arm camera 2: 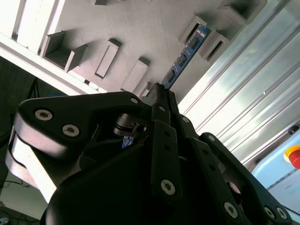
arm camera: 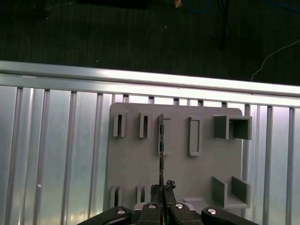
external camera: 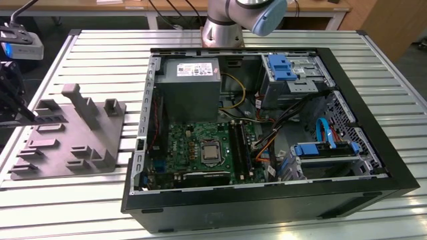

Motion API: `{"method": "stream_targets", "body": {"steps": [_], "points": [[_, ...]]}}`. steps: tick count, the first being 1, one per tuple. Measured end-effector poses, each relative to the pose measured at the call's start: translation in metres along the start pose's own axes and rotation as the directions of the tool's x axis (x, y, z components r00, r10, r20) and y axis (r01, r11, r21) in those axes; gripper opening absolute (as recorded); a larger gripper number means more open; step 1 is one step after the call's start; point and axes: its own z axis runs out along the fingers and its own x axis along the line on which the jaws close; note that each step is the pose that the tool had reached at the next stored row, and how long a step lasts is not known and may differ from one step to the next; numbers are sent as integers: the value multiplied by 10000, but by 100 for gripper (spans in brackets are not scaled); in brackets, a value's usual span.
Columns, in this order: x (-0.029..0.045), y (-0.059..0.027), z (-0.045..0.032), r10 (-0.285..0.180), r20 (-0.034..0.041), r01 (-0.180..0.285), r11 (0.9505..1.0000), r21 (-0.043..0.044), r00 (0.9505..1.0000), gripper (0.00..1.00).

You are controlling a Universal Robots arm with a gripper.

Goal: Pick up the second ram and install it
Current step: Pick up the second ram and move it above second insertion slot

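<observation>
- In the second wrist view the gripper [arm camera 2: 161, 93] has its fingers pinched narrow around the middle of the second ram [arm camera 2: 185, 54]. In the exterior view it hangs at the far left edge, at 9 o'clock from the holder.
- The second ram is a blue strip with black chips, reaching away from the fingertips over the grey slotted holder [external camera: 110, 132]. In the first wrist view it is seen edge-on, in line with a slot. Whether its far end touches that slot I cannot tell.
- The holder lies flat on the slatted metal bench [external camera: 67, 205]. Upright grey posts and open pockets stand around the strip.
- At 3 o'clock from the holder lies the open black computer case [external camera: 267, 200], its raised wall between the two.
- Inside it, the green motherboard [external camera: 193, 145] is at 6 o'clock from the grey power supply [external camera: 192, 85].
- Dark memory slots [external camera: 241, 147] run just at 3 o'clock from the processor socket [external camera: 211, 151].
- Loose cables [external camera: 267, 142] crowd the slots' 3 o'clock side.
- Blue-latched drive cages [external camera: 320, 150] sit farthest right.
</observation>
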Motion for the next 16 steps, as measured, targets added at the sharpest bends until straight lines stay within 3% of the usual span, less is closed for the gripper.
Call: {"method": "stream_targets", "body": {"steps": [16], "points": [[-7,2,-79,-2,43,2,10000,1,10000,13]]}}
